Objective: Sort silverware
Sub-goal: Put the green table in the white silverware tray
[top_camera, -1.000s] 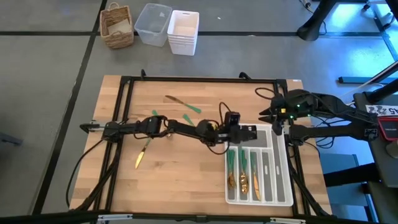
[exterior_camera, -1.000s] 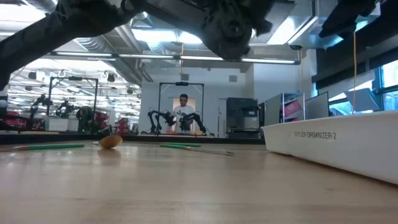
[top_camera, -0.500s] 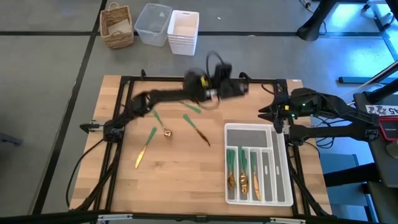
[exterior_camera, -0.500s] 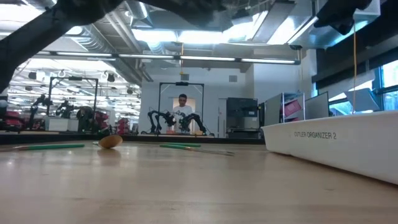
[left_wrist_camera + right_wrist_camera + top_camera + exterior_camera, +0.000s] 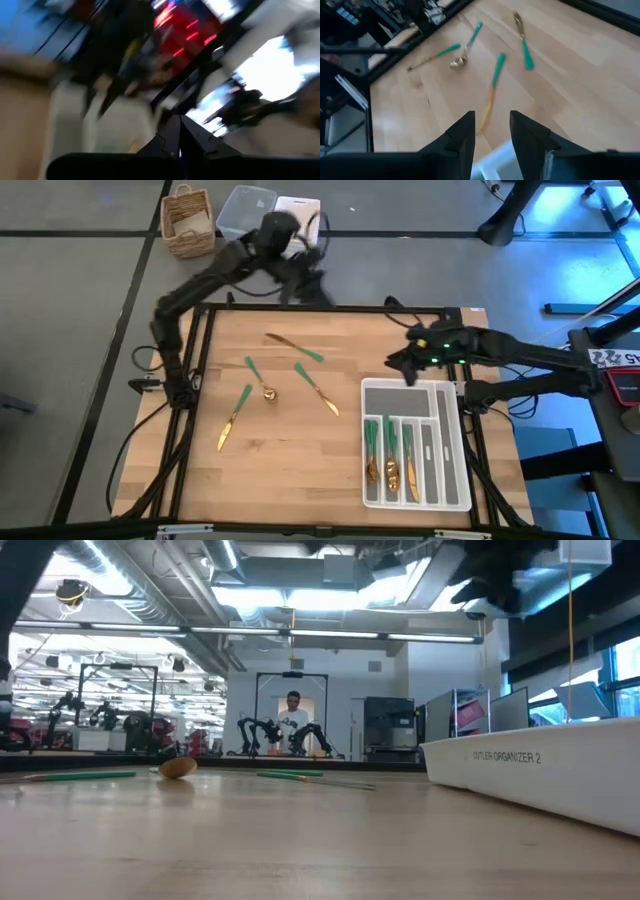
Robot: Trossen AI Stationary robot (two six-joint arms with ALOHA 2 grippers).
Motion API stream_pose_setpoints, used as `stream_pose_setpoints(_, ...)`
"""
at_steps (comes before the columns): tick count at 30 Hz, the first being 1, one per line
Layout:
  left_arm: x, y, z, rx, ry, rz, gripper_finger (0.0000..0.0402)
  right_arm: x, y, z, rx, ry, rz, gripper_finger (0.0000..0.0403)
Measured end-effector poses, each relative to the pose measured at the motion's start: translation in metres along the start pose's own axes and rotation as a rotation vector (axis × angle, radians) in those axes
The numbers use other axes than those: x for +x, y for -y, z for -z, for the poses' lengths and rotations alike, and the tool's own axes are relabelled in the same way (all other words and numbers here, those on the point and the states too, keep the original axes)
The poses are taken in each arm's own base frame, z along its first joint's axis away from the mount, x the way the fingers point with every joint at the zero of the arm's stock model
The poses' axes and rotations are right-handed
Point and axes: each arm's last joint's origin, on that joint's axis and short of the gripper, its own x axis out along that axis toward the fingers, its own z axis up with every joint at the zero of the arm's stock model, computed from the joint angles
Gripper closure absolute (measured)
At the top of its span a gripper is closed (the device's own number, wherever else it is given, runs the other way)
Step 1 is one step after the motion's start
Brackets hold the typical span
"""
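Jaws, left: pressed together with nothing between them, seen in the left wrist view [image 5: 179, 145]; the rest of that picture is smeared.
Jaws, right: partly open and holding nothing, seen in the right wrist view [image 5: 491, 131].
High view, arms: left arm is raised beyond the bench's 12 o'clock edge, its jaws near 11 o'clock [image 5: 305, 280]; right arm's jaws hang at the tray's 12 o'clock end [image 5: 400, 365].
High view, loose silverware: four pieces on the bench [image 5: 290, 470], left of centre — a knife [image 5: 295, 346] toward 12 o'clock, a spoon [image 5: 258, 378] and a second knife [image 5: 233, 418] toward 9 o'clock, a third knife near the middle.
High view, tray: white cutlery tray [image 5: 455, 480] at 4 o'clock, with about three green-handled pieces [image 5: 391, 452] lying in its long slots.
Low view, only here: a person [image 5: 294, 722] stands in the room behind; tray wall reads "CUTLER ORGANIZER 2".
Right wrist view, count: the same four loose pieces, all apart from one another.
High view, off the bench: a wicker basket [image 5: 188, 220] and a clear bin [image 5: 240, 208] on the floor at 11 o'clock.
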Motion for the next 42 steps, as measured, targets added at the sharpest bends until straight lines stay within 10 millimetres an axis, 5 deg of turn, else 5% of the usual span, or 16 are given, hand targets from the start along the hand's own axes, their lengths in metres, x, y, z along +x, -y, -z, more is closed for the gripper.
stream_pose_setpoints(5,-0.038,0.039,0.054,-0.067,-0.368,-0.623,0.0401,0.053,-0.007,-0.015,0.048,0.038,-0.039,0.0279)
stream_pose_setpoints(9,-0.048,0.06,0.067,-0.096,-0.425,-0.899,0.0401,0.103,-0.009,-0.021,0.054,0.083,-0.069,0.0279)
stream_pose_setpoints(14,-0.054,0.071,0.072,-0.154,-0.389,-0.941,0.0402,0.164,-0.006,-0.018,0.102,-0.006,-0.059,0.0279)
stream_pose_setpoints(22,-0.038,0.053,0.089,-0.213,-0.494,-0.936,0.0402,0.236,-0.009,-0.015,0.087,-0.199,0.029,0.0279)
stream_pose_setpoints(32,-0.009,0.02,0.133,-0.233,-0.761,-0.892,0.0401,0.278,-0.016,-0.013,0.05,-0.306,0.194,0.0279)
stream_pose_setpoints(42,-0.024,0.025,0.156,-0.264,-0.8,-0.899,0.0401,0.311,-0.006,-0.001,0.04,-0.317,0.261,0.0279)
